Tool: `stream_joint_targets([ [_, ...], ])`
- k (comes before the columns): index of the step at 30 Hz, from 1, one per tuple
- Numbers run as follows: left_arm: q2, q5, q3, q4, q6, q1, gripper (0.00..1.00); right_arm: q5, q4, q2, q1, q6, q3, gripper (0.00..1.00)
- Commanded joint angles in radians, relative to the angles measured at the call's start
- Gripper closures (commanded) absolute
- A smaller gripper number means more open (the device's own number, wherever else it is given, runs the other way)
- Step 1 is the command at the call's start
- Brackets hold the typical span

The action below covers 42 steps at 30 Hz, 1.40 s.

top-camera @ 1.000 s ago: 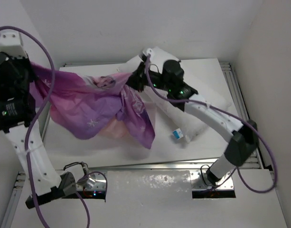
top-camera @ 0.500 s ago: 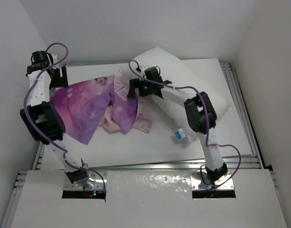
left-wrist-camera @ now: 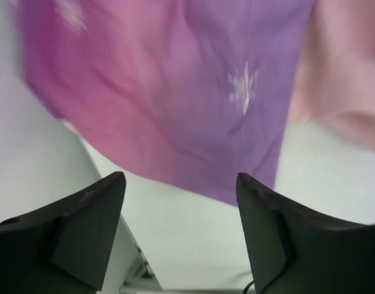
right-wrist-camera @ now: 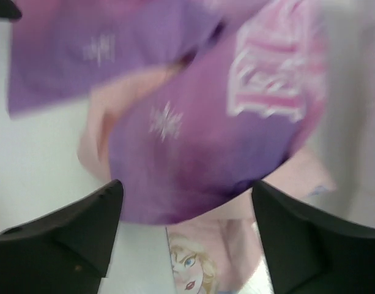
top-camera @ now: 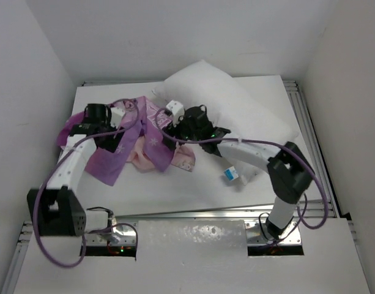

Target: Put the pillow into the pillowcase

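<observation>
Right of the pillowcase [top-camera: 152, 146], the pillow [top-camera: 236, 101] runs far-left to near-right; left tool [left-wrist-camera: 179, 184] and right tool [right-wrist-camera: 186, 190] gape.

Purple-pink snowflake-print pillowcase [top-camera: 147, 138], white pillow [top-camera: 236, 107]

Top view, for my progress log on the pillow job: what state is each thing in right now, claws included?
pillowcase: crumpled in a heap on the table, empty, not gripped.
pillow: lying plump at the far right, outside the pillowcase, tag corner nearest the arms.
left claw: open, holding nothing, above the purple fabric.
right claw: open, holding nothing, above the heap.
</observation>
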Motion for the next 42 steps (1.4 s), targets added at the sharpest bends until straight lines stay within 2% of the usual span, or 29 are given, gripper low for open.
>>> stream_joint_targets([
  [1,0.114,-0.121,-0.099,0.053,0.033,0.007,0.27,-0.024,0.036,0.103,0.079,-0.124,-0.02,0.13],
  [4,0.165,-0.081,-0.126,0.061,0.037,0.007,0.19,-0.016,0.1,0.153,0.112,-0.195,-0.031,0.09],
  [6,0.196,-0.047,-0.158,0.061,0.036,-0.02,0.15,0.045,0.15,0.199,0.138,-0.23,-0.039,0.05],
  [10,0.245,-0.16,-0.258,0.177,0.034,-0.027,0.15,0.148,0.177,0.305,0.156,-0.229,-0.002,0.06],
  [12,0.294,-0.239,-0.294,0.227,0.023,-0.027,0.25,0.186,0.148,0.353,0.156,-0.221,0.055,0.09],
  [13,0.311,-0.253,-0.306,0.237,0.019,-0.027,0.39,0.214,0.119,0.392,0.156,-0.213,0.072,0.11],
  [15,0.334,-0.253,-0.314,0.239,0.007,-0.027,0.51,0.214,0.088,0.417,0.156,-0.207,0.099,0.16],
  [16,0.332,-0.241,-0.32,0.23,0.003,-0.027,0.63,0.2,0.081,0.43,0.156,-0.198,0.099,0.19],
  [18,0.313,-0.211,-0.324,0.221,-0.004,-0.025,0.77,0.188,0.093,0.427,0.156,-0.19,0.073,0.4],
  [19,0.29,-0.207,-0.324,0.21,-0.009,-0.025,0.95,0.195,0.11,0.411,0.158,-0.183,0.064,0.51],
  [20,0.276,-0.207,-0.321,0.202,-0.019,-0.025,1.0,0.203,0.126,0.398,0.156,-0.169,0.032,0.78],
  [22,0.244,-0.223,-0.303,0.163,-0.029,-0.025,1.0,0.222,0.173,0.364,0.158,-0.172,-0.003,0.97],
  [23,0.202,-0.233,-0.292,0.147,-0.039,-0.025,1.0,0.228,0.174,0.327,0.156,-0.17,-0.028,1.0],
  [28,0.041,-0.377,-0.177,0.038,-0.073,-0.019,1.0,0.202,0.148,0.186,0.156,-0.184,-0.115,1.0],
  [34,-0.138,-0.595,0.053,0.006,-0.067,-0.002,1.0,0.027,0.088,-0.092,0.156,-0.204,-0.197,1.0],
  [37,-0.184,-0.647,0.24,0.004,-0.05,-0.002,1.0,-0.12,0.061,-0.216,0.156,-0.181,-0.175,1.0],
  [38,-0.186,-0.653,0.35,-0.005,-0.046,-0.002,1.0,-0.186,0.026,-0.262,0.156,-0.179,-0.166,1.0],
  [42,-0.151,-0.681,0.6,0.059,0.006,-0.002,1.0,-0.292,-0.047,-0.343,0.153,-0.147,-0.114,1.0],
])
